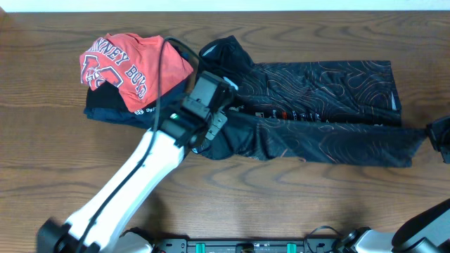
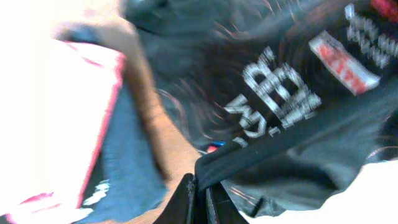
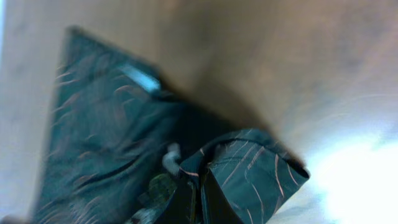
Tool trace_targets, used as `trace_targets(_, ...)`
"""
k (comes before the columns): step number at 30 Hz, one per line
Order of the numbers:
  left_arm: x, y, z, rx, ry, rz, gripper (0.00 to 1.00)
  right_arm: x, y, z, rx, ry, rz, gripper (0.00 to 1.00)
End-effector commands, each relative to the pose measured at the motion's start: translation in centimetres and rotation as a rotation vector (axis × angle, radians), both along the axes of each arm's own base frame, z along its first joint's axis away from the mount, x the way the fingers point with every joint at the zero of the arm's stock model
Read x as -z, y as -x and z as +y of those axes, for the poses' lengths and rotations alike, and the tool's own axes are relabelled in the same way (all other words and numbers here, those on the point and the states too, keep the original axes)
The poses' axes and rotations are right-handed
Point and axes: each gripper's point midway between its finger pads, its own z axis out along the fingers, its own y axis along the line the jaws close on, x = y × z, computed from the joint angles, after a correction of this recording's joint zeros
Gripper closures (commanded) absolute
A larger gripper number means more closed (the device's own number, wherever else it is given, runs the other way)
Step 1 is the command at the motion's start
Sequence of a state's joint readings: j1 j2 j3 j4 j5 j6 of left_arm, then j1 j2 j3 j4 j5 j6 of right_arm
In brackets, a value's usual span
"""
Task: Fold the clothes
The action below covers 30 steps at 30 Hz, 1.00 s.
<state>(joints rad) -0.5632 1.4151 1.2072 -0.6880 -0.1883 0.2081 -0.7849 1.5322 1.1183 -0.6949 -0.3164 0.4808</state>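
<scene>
The clothes are a black jersey (image 1: 330, 91) with thin wavy lines, stretched in a long band across the table's middle and right. In the left wrist view its white lettering and a red logo face up (image 2: 280, 87). My left gripper (image 1: 225, 111) is at the jersey's left end, and its jaws (image 2: 200, 190) are shut on a black hem. At the far right edge my right gripper (image 1: 436, 135) holds the jersey's lower right corner. The right wrist view shows those jaws (image 3: 199, 190) shut on patterned fabric (image 3: 249, 174).
A red T-shirt (image 1: 130, 63) with white lettering lies on a folded navy garment (image 1: 105, 109) at the back left, just beside the left gripper. The white left arm (image 1: 133, 176) crosses the front left of the wooden table (image 1: 42, 140).
</scene>
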Motion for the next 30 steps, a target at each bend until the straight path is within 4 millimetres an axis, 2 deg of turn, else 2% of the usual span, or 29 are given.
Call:
trace_targets(1, -11.4, -0.5, 1.8, -0.104, 0.13, -0.279, 0.94, -8.0, -1.7, 0.0, -0.077, 0.043, -0.237, 0.99)
trace_targets(5, -21.2, 2.2, 3.4, -0.106, 0.274, -0.486, 0.94, -16.0, 0.5, -1.0, -0.028, 0.134, -0.334, 0.99)
trace_targets(7, -24.9, 3.9, 4.4, -0.102, 0.33, -0.567, 0.94, -19.9, 1.9, -0.8, -0.006, 0.174, -0.37, 0.99)
trace_targets(10, -29.5, 6.9, 5.9, -0.066, 0.367, -0.671, 0.94, -25.4, 3.4, 0.8, -0.015, 0.222, -0.443, 0.99)
trace_targets(14, -33.4, 10.2, 7.4, -0.026, 0.393, -0.769, 0.94, -31.6, 4.8, 3.2, -0.04, 0.31, -0.518, 0.99)
trace_targets(18, -35.3, 11.8, 10.1, -0.093, 0.349, -0.828, 0.94, -36.7, 6.4, 4.7, -0.026, 0.416, -0.579, 0.99)
trace_targets(23, -34.1, 11.7, 12.0, -0.172, 0.249, -0.799, 0.94, -40.5, 7.6, 5.0, 0.041, 0.482, -0.641, 0.99)
trace_targets(27, -33.3, 11.3, 12.2, -0.19, 0.21, -0.774, 0.94, -40.9, 7.4, 5.0, 0.037, 0.479, -0.65, 0.99)
trace_targets(30, -32.9, 11.4, 11.1, -0.141, 0.25, -0.744, 0.94, -39.6, 7.4, 5.0, 0.042, 0.431, -0.612, 0.99)
